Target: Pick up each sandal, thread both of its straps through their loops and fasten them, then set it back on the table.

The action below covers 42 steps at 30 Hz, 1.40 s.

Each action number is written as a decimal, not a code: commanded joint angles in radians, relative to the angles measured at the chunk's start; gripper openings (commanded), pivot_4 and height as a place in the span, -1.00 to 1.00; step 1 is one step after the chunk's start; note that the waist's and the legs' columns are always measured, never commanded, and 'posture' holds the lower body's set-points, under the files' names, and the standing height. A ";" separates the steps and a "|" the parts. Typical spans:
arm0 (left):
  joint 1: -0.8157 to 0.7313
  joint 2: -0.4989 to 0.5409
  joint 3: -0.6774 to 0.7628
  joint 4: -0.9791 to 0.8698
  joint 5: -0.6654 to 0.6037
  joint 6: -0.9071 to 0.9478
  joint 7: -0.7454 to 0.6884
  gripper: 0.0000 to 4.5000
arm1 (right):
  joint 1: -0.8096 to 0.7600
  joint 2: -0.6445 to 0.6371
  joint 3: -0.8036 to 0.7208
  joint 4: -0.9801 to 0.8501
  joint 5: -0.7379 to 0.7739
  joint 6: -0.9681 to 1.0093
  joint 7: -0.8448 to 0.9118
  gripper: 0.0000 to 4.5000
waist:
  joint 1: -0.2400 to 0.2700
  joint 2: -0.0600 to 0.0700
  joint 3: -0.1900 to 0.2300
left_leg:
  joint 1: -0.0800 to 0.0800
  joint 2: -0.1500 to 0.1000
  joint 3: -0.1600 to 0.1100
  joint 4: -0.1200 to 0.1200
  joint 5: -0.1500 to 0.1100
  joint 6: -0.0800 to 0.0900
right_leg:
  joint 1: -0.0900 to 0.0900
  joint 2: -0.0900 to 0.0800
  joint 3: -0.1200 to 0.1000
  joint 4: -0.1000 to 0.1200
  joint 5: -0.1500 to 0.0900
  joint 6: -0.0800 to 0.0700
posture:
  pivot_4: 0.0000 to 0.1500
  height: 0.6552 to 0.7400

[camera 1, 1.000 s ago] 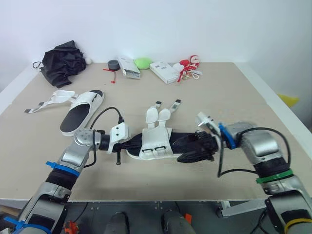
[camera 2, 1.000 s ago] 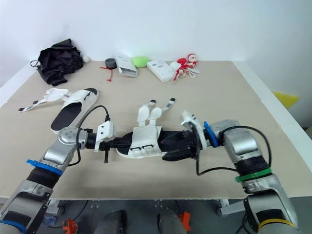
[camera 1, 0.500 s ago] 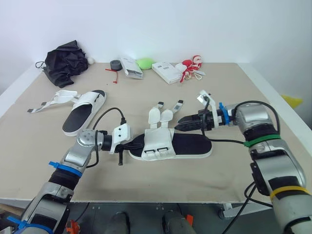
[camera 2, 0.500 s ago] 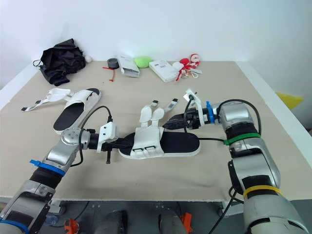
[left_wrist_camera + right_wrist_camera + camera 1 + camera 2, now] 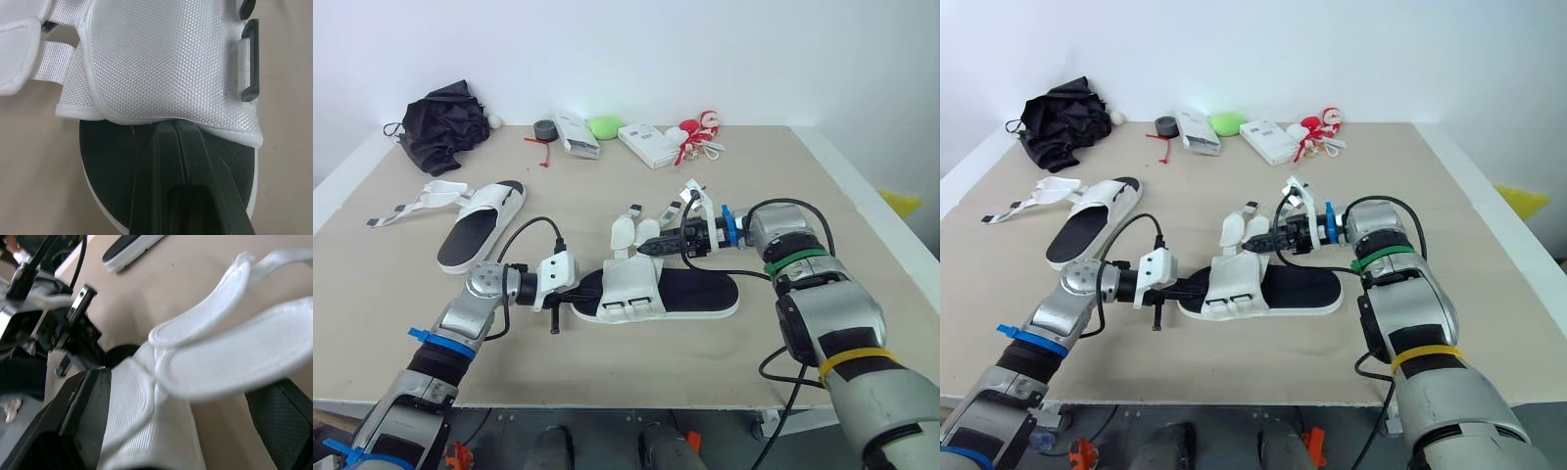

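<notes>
A white sandal (image 5: pixel 680 292) with a black footbed lies flat near the front middle of the bench (image 5: pixel 783 196), its two straps (image 5: pixel 628 232) unfastened and splayed away from the robot. The left forearm lies low along the bench, pointing toward the robot's right. The left pincer (image 5: pixel 174 128) has its fingers together, their tips on the footbed against the edge of the white upper, seemingly pinning the shoe down. The right arm is bent at the elbow and reaches across toward the left. The right pincer (image 5: pixel 646 247) is held level with its fingers apart, straddling the straps. The step in hand looks like seizing one strap: close on a single flap near its tip, not both. Keep the left pincer steady so that the sandal does not slide, then steer the strap toward the black loops (image 5: pixel 249 81). A second sandal (image 5: pixel 480 223) lies unfastened farther back on the left.
</notes>
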 commanded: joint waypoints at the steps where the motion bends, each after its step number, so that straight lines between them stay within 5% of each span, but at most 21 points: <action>1: 0.062 0.006 -0.064 0.059 0.073 0.015 -0.004 -1.00 | -0.056 0.014 -0.089 0.016 0.031 -0.026 -0.059 0.98 | 0.000 0.000 0.000 | 0.000 0.000 0.000 0.000 0.000 0.000 | 0.000 0.000 0.000 0.000 0.000 0.000 | 1.00 0.95; 28: 0.083 0.009 -0.073 0.039 0.074 0.023 0.006 -1.00 | -0.127 0.109 -0.408 0.082 0.091 -0.166 -0.455 0.98 | -0.001 0.000 0.000 | 0.000 0.000 -0.001 -0.005 0.000 0.000 | -0.001 0.000 0.000 0.000 -0.002 -0.001 | 1.00 0.95; 30: 0.085 0.005 -0.077 0.036 0.074 0.025 0.006 -1.00 | -0.122 0.104 -0.408 0.081 0.086 -0.168 -0.454 0.67 | -0.001 0.000 0.000 | 0.000 0.000 -0.001 -0.005 0.000 0.000 | -0.001 0.000 0.000 0.000 -0.003 -0.001 | 1.00 0.95; 31: 0.086 0.003 -0.078 0.035 0.074 0.025 0.006 -1.00 | -0.120 0.101 -0.408 0.079 0.085 -0.167 -0.448 0.67 | -0.001 0.000 0.000 | 0.000 0.000 -0.001 -0.005 0.000 0.000 | -0.001 0.000 0.000 0.000 -0.003 -0.001 | 1.00 0.95; 40: 0.092 -0.007 -0.087 0.028 0.076 0.029 0.007 -1.00 | -0.110 0.074 -0.388 0.029 0.083 -0.186 -0.317 -0.92 | 0.000 0.000 0.000 | 0.000 -0.003 -0.001 -0.007 0.000 0.000 | 0.000 -0.002 0.000 -0.002 -0.004 0.000 | 1.00 0.95; 42: 0.091 -0.009 -0.088 0.028 0.077 0.030 0.006 -1.00 | -0.101 0.069 -0.380 0.018 0.083 -0.176 -0.283 -0.97 | 0.001 0.000 0.000 | 0.000 -0.003 -0.002 -0.007 0.000 0.000 | 0.000 -0.002 0.000 -0.002 -0.005 0.000 | 1.00 0.95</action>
